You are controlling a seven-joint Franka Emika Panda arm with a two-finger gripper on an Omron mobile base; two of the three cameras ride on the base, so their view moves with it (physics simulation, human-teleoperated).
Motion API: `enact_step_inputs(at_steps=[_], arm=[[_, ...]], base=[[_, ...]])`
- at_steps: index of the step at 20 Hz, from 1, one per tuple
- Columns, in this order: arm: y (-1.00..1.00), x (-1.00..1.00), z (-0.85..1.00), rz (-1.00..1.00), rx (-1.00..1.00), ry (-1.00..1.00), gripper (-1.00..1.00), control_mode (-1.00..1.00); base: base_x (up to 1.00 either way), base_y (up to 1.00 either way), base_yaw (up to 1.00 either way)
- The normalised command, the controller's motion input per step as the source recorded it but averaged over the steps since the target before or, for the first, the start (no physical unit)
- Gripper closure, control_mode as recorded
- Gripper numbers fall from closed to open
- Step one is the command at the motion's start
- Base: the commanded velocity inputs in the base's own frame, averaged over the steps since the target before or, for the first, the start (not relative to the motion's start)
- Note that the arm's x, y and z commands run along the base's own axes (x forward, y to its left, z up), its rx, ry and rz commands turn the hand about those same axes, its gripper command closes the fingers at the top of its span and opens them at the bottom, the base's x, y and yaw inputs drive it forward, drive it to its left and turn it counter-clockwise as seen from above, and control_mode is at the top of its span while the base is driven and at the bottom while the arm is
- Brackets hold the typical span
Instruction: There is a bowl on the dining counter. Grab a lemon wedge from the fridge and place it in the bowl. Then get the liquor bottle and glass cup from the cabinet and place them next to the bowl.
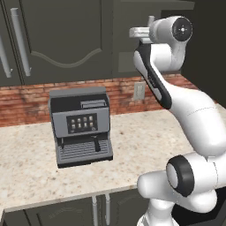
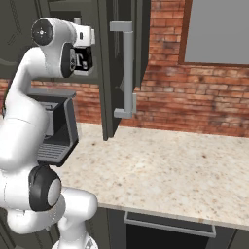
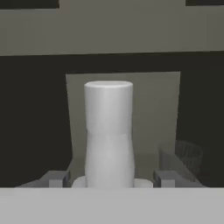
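Reaching up into the open cabinet (image 2: pixel 108 73) above the counter (image 1: pixel 145 137), the arm has its jaws closed on the bottle (image 3: pixel 108 131), one finger on each side of its pale body. Black label with white lettering shows at the hand in the right base view. Cup (image 3: pixel 189 154) stands just beside the bottle, inside the cabinet; coffee machine (image 1: pixel 81 128) sits on the counter below.

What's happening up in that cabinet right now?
Gripper closed on liquor bottle, up in cabinet. Glass cup beside it, not yet taken. Open cabinet door close beside arm.
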Motion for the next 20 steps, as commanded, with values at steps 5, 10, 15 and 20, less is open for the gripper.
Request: enact_step_inputs(at_steps=[5,10,15,20], arm=[[0.03,-1.0,0.61,0.0,0.0,-0.07,1.0,-1.0],[0.05,-1.0,0.73,0.0,0.0,0.0,1.0,-1.0],[0.04,-1.0,0.24,0.0,0.0,0.09,1.0,-1.0],[0.03,-1.0,-0.09,0.0,0.0,0.18,1.0,-1.0]], base=[[0.0,0.0,0.0],[0.0,0.0,0.0],[0.0,0.0,0.0],[0.0,0.0,0.0]])
